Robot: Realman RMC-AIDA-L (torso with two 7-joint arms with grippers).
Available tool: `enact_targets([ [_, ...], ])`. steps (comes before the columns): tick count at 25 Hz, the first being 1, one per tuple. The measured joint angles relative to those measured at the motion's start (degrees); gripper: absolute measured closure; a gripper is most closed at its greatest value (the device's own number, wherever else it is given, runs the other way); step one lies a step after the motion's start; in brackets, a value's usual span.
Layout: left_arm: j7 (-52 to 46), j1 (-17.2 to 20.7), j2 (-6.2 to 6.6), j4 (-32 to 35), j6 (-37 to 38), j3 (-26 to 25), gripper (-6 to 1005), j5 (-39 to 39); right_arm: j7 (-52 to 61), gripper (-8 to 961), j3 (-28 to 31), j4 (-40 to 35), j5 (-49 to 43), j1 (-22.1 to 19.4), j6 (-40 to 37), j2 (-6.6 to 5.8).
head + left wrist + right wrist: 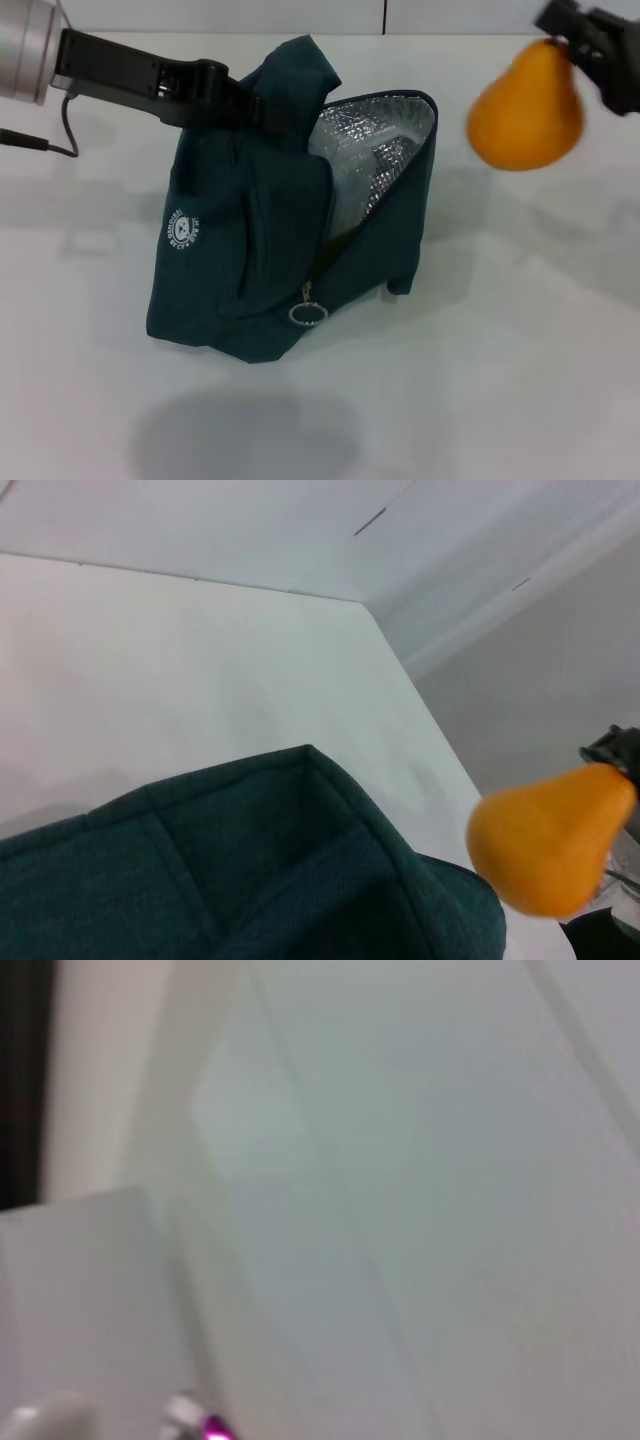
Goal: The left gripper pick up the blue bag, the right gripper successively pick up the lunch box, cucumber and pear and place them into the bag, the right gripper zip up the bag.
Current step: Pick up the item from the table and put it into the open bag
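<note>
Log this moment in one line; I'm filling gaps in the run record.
left end effector: holds teal-blue fabric bag open | right end effector: carries orange-yellow pear beside it

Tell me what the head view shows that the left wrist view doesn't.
Only the head view shows the left tool gripping the blue bag by its upper edge, the open mouth with foil lining, the ring zip pull and the round white logo. Both views show the far table edge and the wall beyond. Both show the bag's teal fabric and the pear, held aloft by the right tool.
</note>
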Motion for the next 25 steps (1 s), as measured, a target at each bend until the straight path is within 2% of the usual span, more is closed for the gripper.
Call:
enact_targets([
  [1, 0.00, -0.01, 0.01, 0.00, 0.00, 0.00, 956, 0.00, 0.98, 904, -2.30, 1.18, 0.06, 2.97, -0.50, 0.43],
  [10, 0.25, -0.22, -0.18, 0.00, 0.00, 0.00, 956, 0.00, 1.52, 897, -10.91, 7.23, 1.42, 12.48, 1.78, 0.66],
  [18, 0.37, 0.00, -0.35, 0.00, 0.00, -0.24, 956, 0.00, 1.69, 890, -23.60, 7.39, 9.14, 14.71, 5.64, 0.66],
  [25, 0.46, 0.09, -0.30, 0.00, 0.00, -0.35, 956, 0.00, 1.77, 885, -28.63, 7.25, 12.54, 14.47, 6.92, 0.66],
])
